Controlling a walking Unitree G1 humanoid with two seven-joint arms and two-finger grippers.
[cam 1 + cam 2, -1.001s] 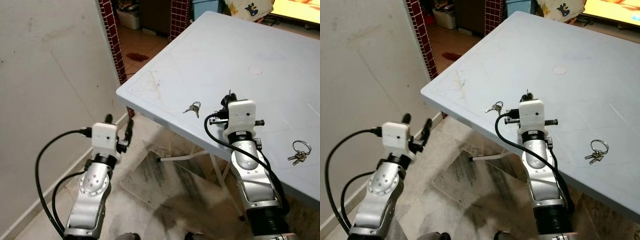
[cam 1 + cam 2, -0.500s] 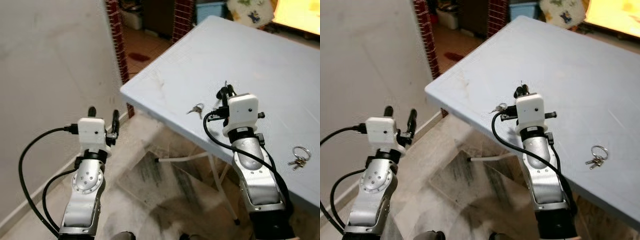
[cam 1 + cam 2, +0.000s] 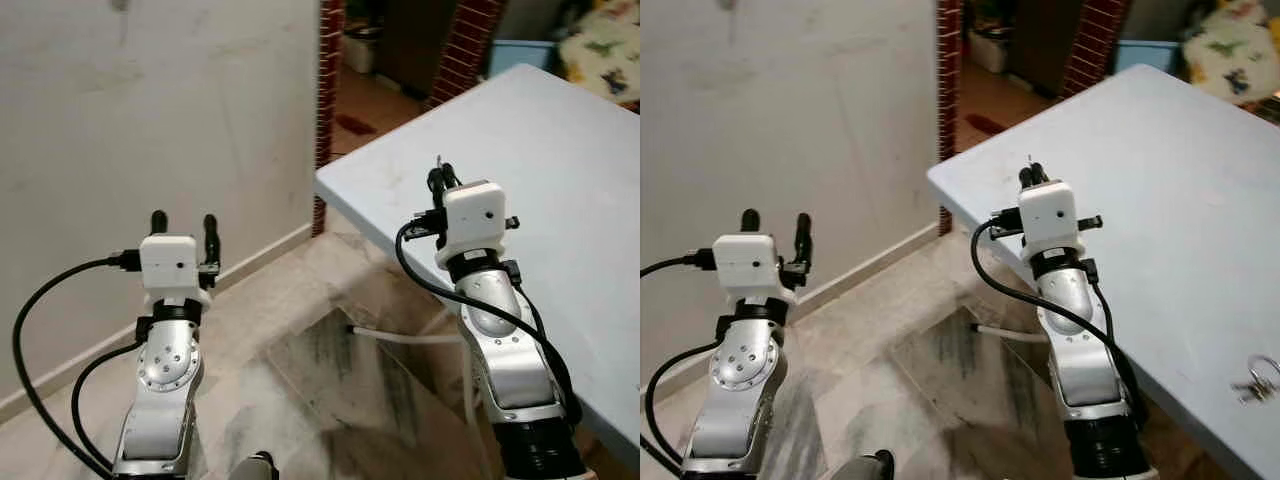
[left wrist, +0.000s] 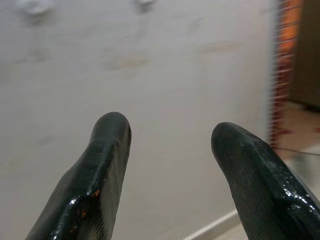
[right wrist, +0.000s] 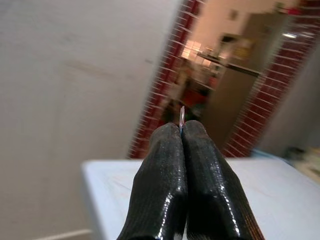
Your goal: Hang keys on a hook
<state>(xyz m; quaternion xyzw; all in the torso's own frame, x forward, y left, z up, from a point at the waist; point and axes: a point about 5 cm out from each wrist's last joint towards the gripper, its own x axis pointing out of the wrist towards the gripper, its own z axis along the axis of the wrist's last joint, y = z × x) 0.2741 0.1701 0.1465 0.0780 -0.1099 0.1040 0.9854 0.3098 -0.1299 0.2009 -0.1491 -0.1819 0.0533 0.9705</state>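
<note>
Over the near corner of the pale blue tabletop: right gripper raised, fingers pressed fully together. A thin sliver of metal, the key, sticks up from between the fingertips; the rest of it is hidden in the pinch. Gripper points toward a brick-edged doorway beyond the table. A second key ring lies on the tabletop, well apart, off to the robot's right. Left gripper held up over the tiled floor, fingers spread wide, nothing between them, facing the plain wall. Two small knobs high on that wall, blurred; cannot tell if hooks.
</note>
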